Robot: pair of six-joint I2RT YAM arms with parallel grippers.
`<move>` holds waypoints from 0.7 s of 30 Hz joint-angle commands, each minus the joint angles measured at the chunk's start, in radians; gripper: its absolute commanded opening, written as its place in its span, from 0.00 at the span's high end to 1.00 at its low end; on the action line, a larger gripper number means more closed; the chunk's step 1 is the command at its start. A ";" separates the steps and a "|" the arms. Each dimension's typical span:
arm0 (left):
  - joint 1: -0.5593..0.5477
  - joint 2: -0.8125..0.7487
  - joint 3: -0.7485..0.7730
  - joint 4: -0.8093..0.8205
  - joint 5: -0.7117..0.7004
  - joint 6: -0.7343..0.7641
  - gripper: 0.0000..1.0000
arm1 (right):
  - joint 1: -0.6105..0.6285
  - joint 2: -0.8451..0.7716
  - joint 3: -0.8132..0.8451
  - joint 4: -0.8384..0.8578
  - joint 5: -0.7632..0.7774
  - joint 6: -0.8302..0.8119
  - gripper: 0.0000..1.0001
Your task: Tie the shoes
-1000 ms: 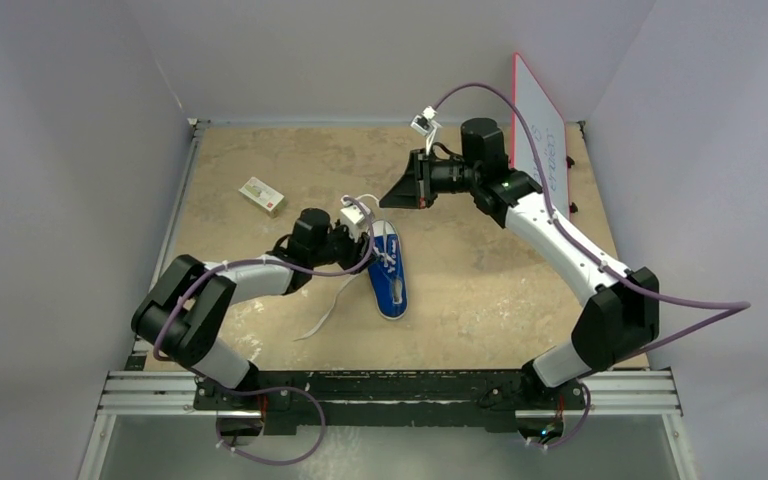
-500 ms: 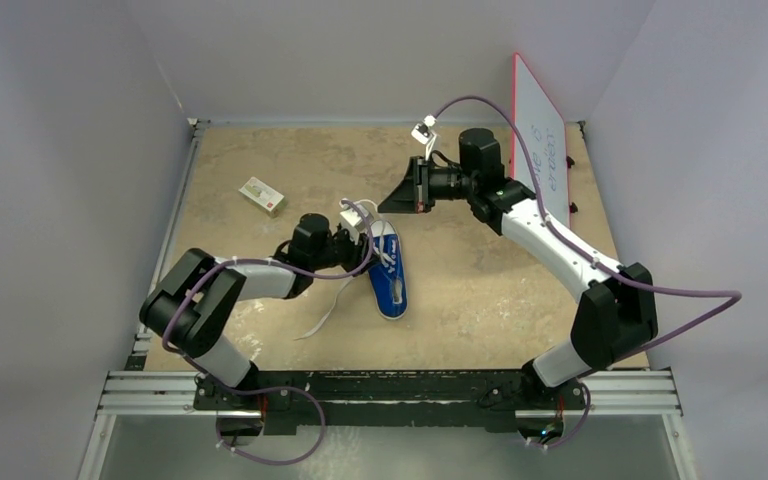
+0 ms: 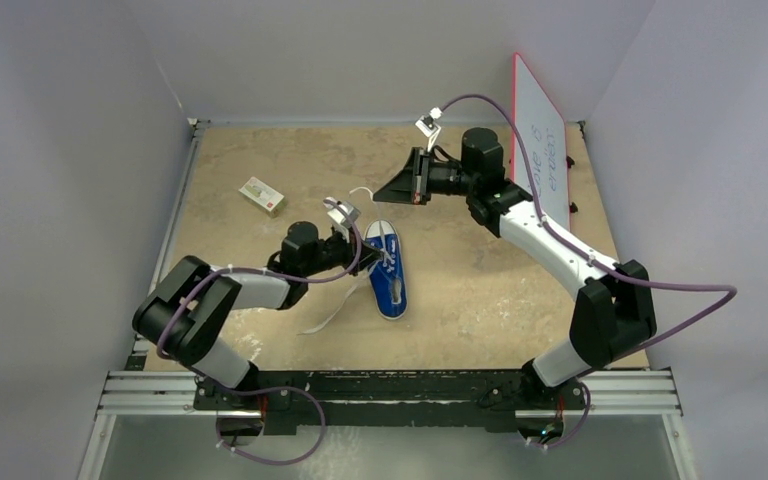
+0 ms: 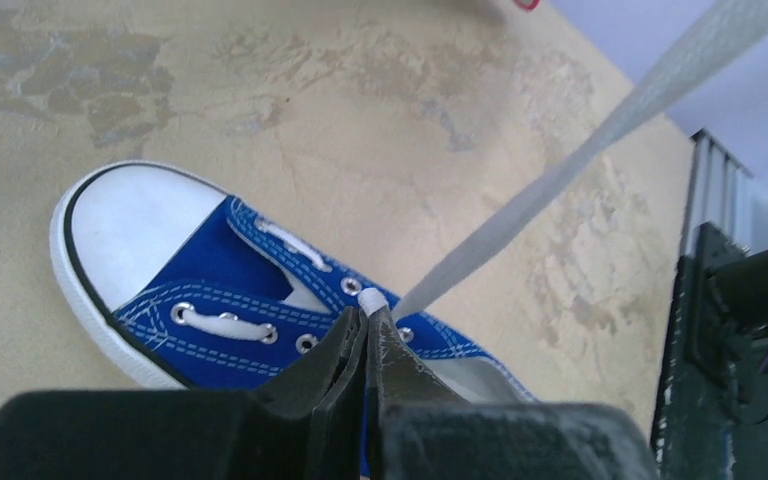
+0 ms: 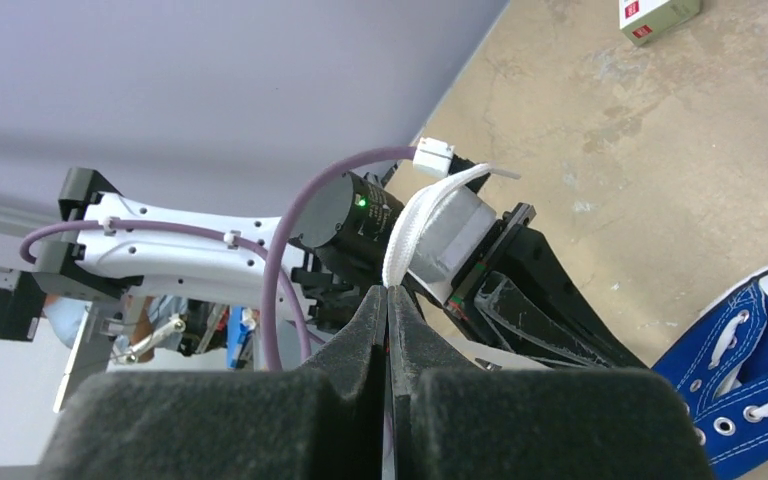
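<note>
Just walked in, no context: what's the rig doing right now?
Both arms are working on the blue sneaker. The left gripper is shut on a lace right at the eyelets; it runs taut away from there. The right gripper is shut on a lace near its loose end, past the toe. No knot visible.

Bright, even, diffuse light from above; faint soft shadows on the mottled tan surface (image 3: 480, 290). 2 wrist views: left claw (image 4: 367, 318) and right claw (image 5: 388, 298) blurred up close; white flat lace (image 4: 560, 165) soft-edged.
</note>
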State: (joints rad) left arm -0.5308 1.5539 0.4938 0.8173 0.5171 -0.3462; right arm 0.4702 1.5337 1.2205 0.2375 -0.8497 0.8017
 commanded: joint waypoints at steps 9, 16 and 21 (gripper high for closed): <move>0.009 0.116 0.010 0.331 0.152 -0.280 1.00 | -0.024 -0.027 -0.044 0.085 0.029 0.073 1.00; 0.009 -0.020 0.014 0.065 0.071 -0.131 1.00 | -0.046 -0.035 -0.050 0.048 0.040 0.035 1.00; 0.013 -0.020 0.028 0.007 0.095 -0.088 1.00 | -0.080 -0.047 -0.052 0.007 0.072 0.019 1.00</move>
State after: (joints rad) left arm -0.5259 1.5425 0.4923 0.8612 0.5987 -0.4980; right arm 0.4171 1.5341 1.1580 0.2611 -0.8028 0.8474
